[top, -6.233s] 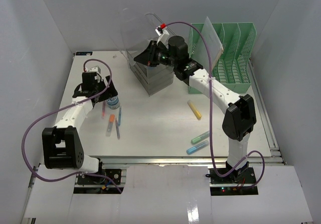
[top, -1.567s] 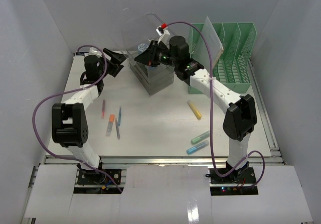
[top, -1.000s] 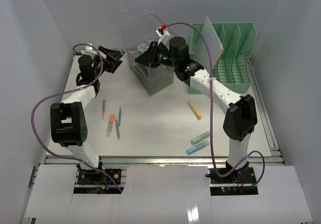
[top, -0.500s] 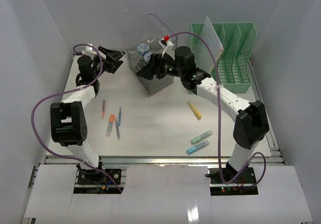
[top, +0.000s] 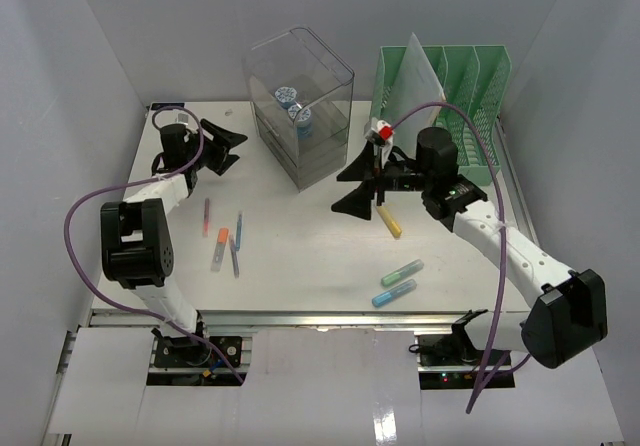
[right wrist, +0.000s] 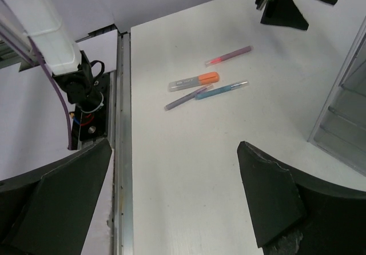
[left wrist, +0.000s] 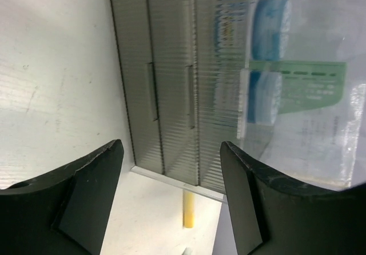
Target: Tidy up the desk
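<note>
The desk (top: 300, 256) is a white top with an aluminium rail (right wrist: 122, 152) along its front. A clear lidded box (top: 300, 106) on grey drawers (left wrist: 171, 95) stands at the back with its lid down and two blue-capped bottles (top: 290, 94) inside. My right gripper (top: 350, 188) hangs open and empty over the middle, just left of a yellow marker (top: 388, 219). My left gripper (top: 232, 149) is open and empty at the back left, facing the drawers. Several pens (top: 225, 238) lie at the left; in the right wrist view the pens (right wrist: 206, 82) lie ahead of my right gripper (right wrist: 171, 203).
A green file organizer (top: 450, 106) holding a sheet of paper stands at the back right. A green marker (top: 400, 271) and a blue marker (top: 393, 293) lie near the front right. The left wrist view shows the yellow marker (left wrist: 189, 208) beyond the drawer unit.
My right gripper opened and let go of the box lid, which dropped shut. That arm swung back toward the middle of the desk. The left gripper moved toward the back of the desk.
</note>
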### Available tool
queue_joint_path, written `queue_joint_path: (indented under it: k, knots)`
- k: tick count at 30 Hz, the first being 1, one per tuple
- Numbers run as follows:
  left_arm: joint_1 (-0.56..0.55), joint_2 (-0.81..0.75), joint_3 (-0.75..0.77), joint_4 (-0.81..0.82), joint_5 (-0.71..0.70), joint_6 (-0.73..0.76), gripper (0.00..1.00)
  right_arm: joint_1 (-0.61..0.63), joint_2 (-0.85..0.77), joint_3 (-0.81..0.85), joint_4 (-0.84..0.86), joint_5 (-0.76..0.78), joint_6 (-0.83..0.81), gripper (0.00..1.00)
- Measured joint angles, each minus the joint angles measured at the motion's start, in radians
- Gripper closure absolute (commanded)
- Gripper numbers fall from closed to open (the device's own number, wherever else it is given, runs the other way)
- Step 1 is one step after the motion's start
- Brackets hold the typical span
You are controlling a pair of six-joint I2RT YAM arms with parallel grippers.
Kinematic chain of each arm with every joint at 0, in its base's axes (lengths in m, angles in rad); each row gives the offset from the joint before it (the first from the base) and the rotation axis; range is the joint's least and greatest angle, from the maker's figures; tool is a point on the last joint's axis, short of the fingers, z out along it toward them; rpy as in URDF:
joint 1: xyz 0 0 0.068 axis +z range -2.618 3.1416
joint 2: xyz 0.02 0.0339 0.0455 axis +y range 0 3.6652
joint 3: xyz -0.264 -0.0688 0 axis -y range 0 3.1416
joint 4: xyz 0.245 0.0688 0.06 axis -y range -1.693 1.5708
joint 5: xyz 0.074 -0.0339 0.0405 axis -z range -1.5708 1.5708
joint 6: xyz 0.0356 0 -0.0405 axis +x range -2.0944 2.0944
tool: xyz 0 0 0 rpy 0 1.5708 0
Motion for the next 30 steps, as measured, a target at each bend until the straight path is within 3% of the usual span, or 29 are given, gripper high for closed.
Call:
queue_joint_path:
  k: [6,16,30]
  knots:
    - [-0.008,0.142,0.015,0.07,0.092,0.014,0.3,-0.138,0.01,-0.12,-0.006,-0.169,-0.112,0.14]
    - [-0.066,0.346,0.141,0.256,0.207,-0.019,0.35,-0.235,-0.004,-0.21,-0.024,-0.265,-0.275,0.23]
    - [-0.1,0.418,0.221,0.402,0.223,-0.11,0.61,-0.287,-0.029,-0.228,-0.056,-0.328,-0.353,0.27]
